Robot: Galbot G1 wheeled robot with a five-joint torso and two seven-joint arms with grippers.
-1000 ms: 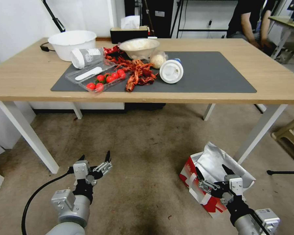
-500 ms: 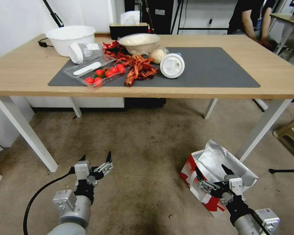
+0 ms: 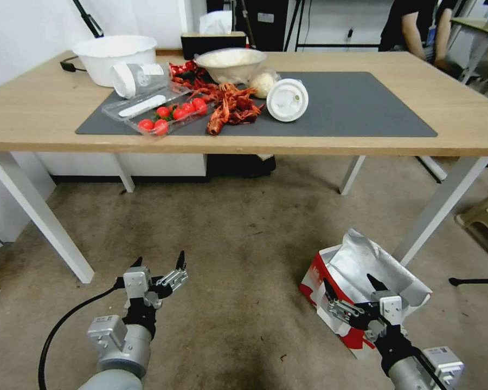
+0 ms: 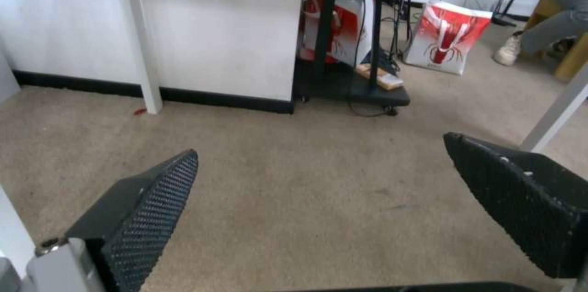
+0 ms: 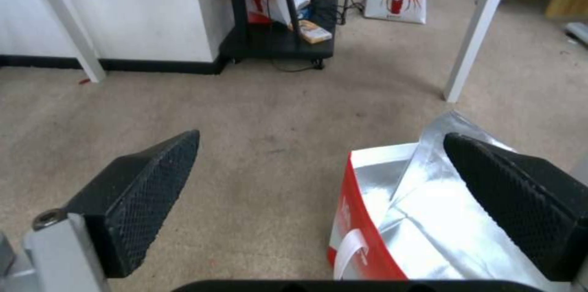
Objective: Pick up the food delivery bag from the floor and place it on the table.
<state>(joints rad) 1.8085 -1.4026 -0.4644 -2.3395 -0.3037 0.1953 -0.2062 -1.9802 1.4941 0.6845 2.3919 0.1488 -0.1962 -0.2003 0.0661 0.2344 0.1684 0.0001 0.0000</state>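
The food delivery bag (image 3: 358,273) stands on the carpet by the table's front right leg, red-sided with crumpled silver foil lining showing at its open top; it also shows in the right wrist view (image 5: 422,218). My right gripper (image 3: 351,286) hangs open just above and in front of the bag, not touching it; in its own wrist view (image 5: 319,145) one finger overlaps the foil. My left gripper (image 3: 158,262) is open over bare carpet at the lower left, also open in the left wrist view (image 4: 319,159). The table (image 3: 38,122) spans the upper view, with a dark grey mat (image 3: 363,108).
On the mat's left half lie a clear tray of tomatoes (image 3: 162,111), crayfish (image 3: 230,108) and a bowl of rice (image 3: 230,62), with a white lid (image 3: 287,99) just right of the mat's centre. White table legs (image 3: 439,211) flank the bag. Other red-and-white bags (image 4: 447,37) stand beyond the table.
The whole head view has shifted: the table sits higher and nearer, so the camera moved. Both grippers keep their pose, and the bag stays on the floor.
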